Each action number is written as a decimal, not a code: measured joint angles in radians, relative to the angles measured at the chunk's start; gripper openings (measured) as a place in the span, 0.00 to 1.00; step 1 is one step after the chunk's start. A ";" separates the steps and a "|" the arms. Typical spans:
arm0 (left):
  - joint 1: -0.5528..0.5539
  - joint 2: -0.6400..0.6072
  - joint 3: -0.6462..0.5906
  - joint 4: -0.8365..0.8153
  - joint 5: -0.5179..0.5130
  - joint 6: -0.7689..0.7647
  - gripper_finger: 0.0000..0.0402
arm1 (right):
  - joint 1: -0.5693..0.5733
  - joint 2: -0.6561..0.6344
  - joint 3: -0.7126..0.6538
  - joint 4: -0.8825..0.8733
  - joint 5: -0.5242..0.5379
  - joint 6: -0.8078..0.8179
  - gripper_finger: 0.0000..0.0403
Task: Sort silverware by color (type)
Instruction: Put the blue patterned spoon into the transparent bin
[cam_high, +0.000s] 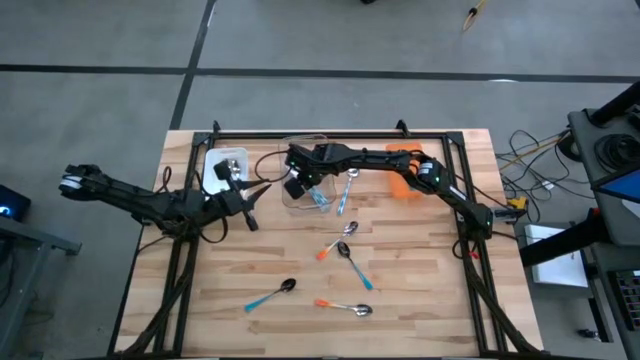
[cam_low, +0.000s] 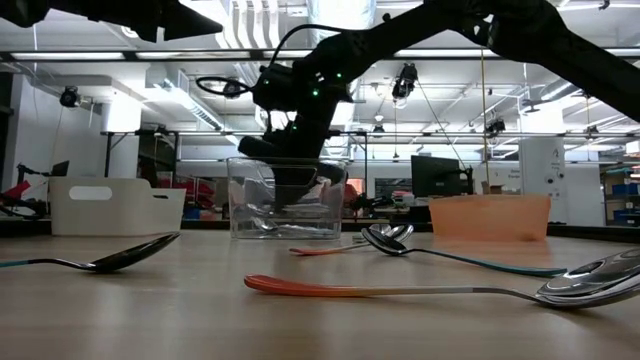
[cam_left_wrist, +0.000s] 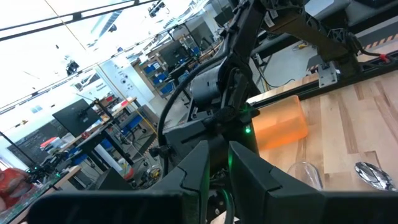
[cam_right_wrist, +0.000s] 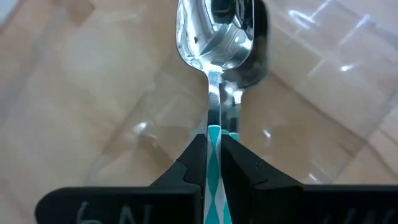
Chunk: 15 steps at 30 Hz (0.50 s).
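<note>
On the pale wooden surface (cam_high: 420, 300), the right end effector (cam_right_wrist: 214, 155) reaches into the clear rectangular plastic bin (cam_high: 305, 195) near the far edge, clenched on the teal handle of a silver-bowled spoon (cam_right_wrist: 214, 37). The left end effector (cam_high: 250, 205), near the left edge beside the white bin (cam_high: 222, 170), is nearly closed, grasping nothing visible. Five more spoons (cam_high: 345, 252) lie mid-surface toward the near edge.
</note>
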 joint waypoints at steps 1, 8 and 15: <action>0.000 0.000 0.000 0.000 0.000 0.000 0.11 | 0.000 0.000 0.004 0.002 -0.008 0.000 0.05; 0.000 0.000 0.000 -0.002 0.000 0.000 0.11 | 0.000 0.002 0.007 -0.004 -0.006 0.044 0.05; 0.000 0.000 0.000 -0.003 0.000 0.000 0.11 | 0.000 0.003 0.007 -0.053 -0.002 0.086 0.05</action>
